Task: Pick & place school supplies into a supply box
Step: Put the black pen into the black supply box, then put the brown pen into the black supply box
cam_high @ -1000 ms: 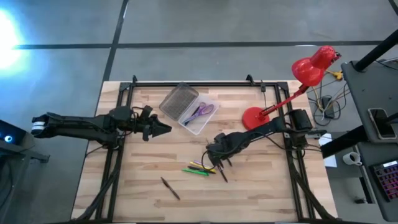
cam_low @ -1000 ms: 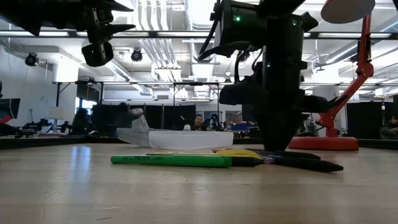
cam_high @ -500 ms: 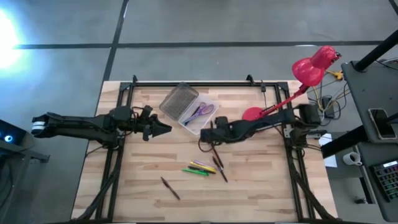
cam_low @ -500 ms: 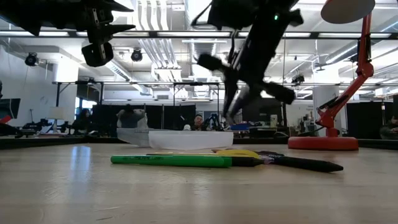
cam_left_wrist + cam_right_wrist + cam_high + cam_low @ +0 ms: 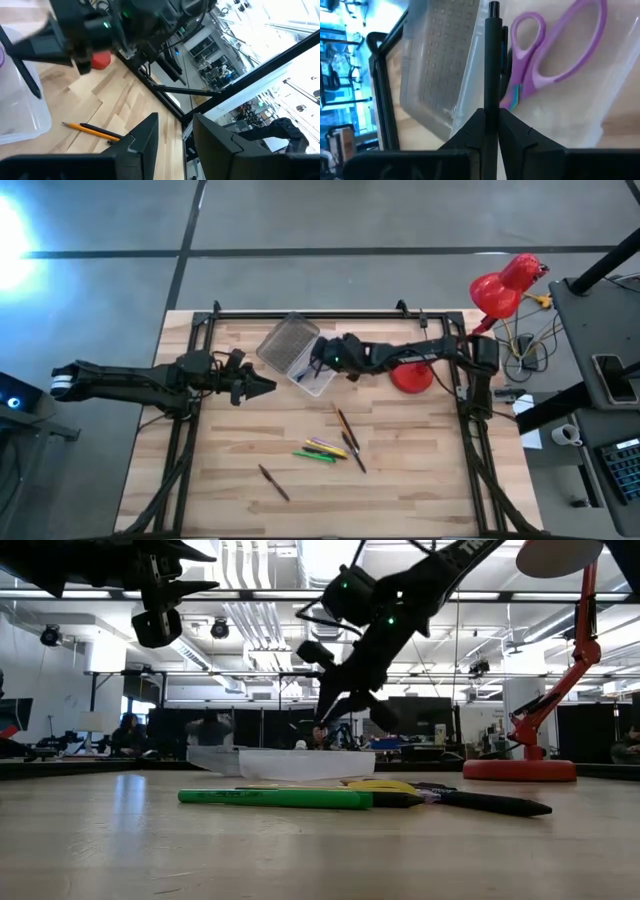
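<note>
The supply box (image 5: 322,376) lies open at the table's far middle, its ribbed lid (image 5: 288,342) folded back and purple scissors (image 5: 555,50) lying inside. My right gripper (image 5: 320,359) hangs over the box, shut on a black pen (image 5: 492,55). Yellow, green and black pens (image 5: 325,450), a pencil (image 5: 343,423) and a brown pen (image 5: 273,482) lie flat on the table nearer the front. My left gripper (image 5: 264,386) hovers level to the box's left, open, with nothing between its fingers (image 5: 145,137). My right gripper pinches the black pen's shaft (image 5: 491,100) between its two fingers. The pen lies along the fingers and sticks out well past their tips. The fingers slant down from the table's right side. The pen is clear of the table, its free end (image 5: 493,7) over the open box.
A red desk lamp stands with its base (image 5: 410,376) just right of the box and its head (image 5: 505,285) beyond the far right corner. A black frame rail (image 5: 310,314) runs along the far edge. Bare wood lies at the front left (image 5: 200,480).
My right gripper has risen from the pile of pens in the table's middle and swung toward the far edge and left, rolling as it went. The black pen has come up with it, lifted clear of the table, and now hangs over the open box.
</note>
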